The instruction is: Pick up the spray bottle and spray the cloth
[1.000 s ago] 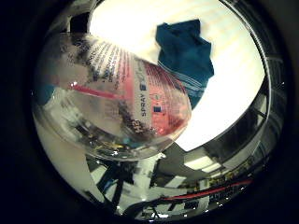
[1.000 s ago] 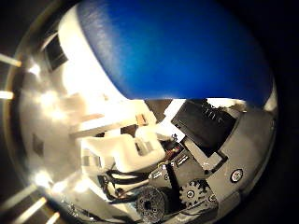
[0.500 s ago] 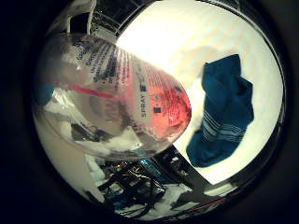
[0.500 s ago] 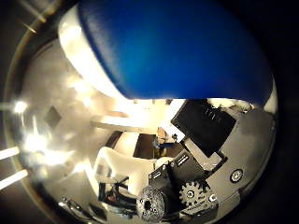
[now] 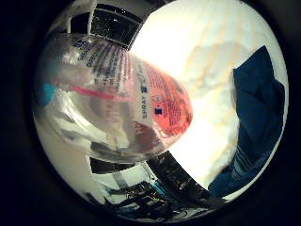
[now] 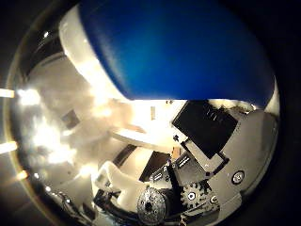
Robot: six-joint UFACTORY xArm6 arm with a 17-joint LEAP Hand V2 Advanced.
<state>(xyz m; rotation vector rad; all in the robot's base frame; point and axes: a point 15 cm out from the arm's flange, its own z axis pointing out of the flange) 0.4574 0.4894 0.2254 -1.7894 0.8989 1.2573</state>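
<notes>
A clear spray bottle [image 5: 113,103] with a red and white label and a pink tube inside fills much of the little finger side view, close against my palm. Its blue spray head [image 6: 174,52] fills much of the thumb side view. My right hand [image 6: 207,155] shows there as black and white geared parts curled beside the blue head, holding the bottle. A dark blue cloth [image 5: 256,127] with pale stripes lies crumpled on the white table [image 5: 207,52], some way off beyond the bottle's base.
Dark shelving or equipment [image 5: 113,23] stands past the table's edge. More dark clutter [image 5: 160,188] lies off another side of the table. Bright room lights [image 6: 28,99] glare in the thumb side view.
The camera has swung with the hand. The cloth now sits further toward the view's edge and more table shows beside the bottle. The bottle stays fixed against the palm.
</notes>
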